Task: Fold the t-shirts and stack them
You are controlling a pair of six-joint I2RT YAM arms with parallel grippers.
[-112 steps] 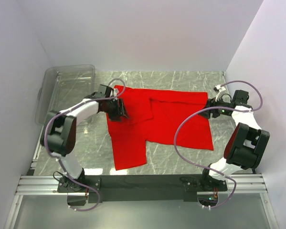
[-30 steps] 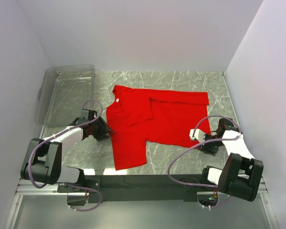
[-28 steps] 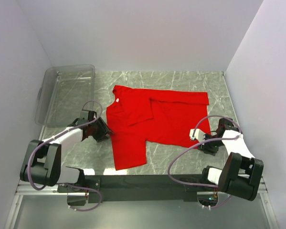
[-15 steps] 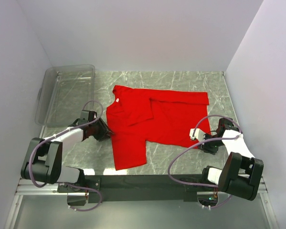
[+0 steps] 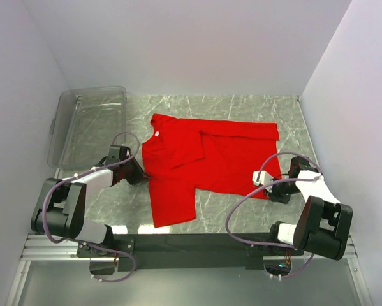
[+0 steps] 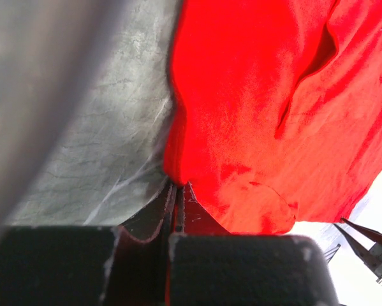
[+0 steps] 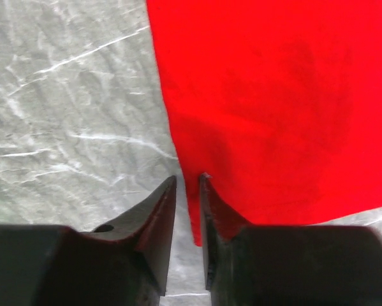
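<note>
Clear plastic makes up the bin at the far left of the grey marble tabletop, well apart from the cloth. Just to its right and nearer the arm bases, the left gripper sits low at the left edge of the bright red t-shirt. In the left wrist view its fingers are pressed together with a fold of the red edge caught between them, so it grips the t-shirt.

The t-shirt lies spread over the middle of the tabletop. Its small white neck label is at the far left, and one short sleeve reaches toward the near edge. A layer of cloth is folded over across its far side.

Farther right, the right gripper rests low at the shirt's near right corner. The right wrist view shows its fingers drawn close with only a thin slit between them. The corner of the red hem lies in that slit beside a sliver of bare marble. Whether the jaws truly pinch the cloth cannot be told.
</note>
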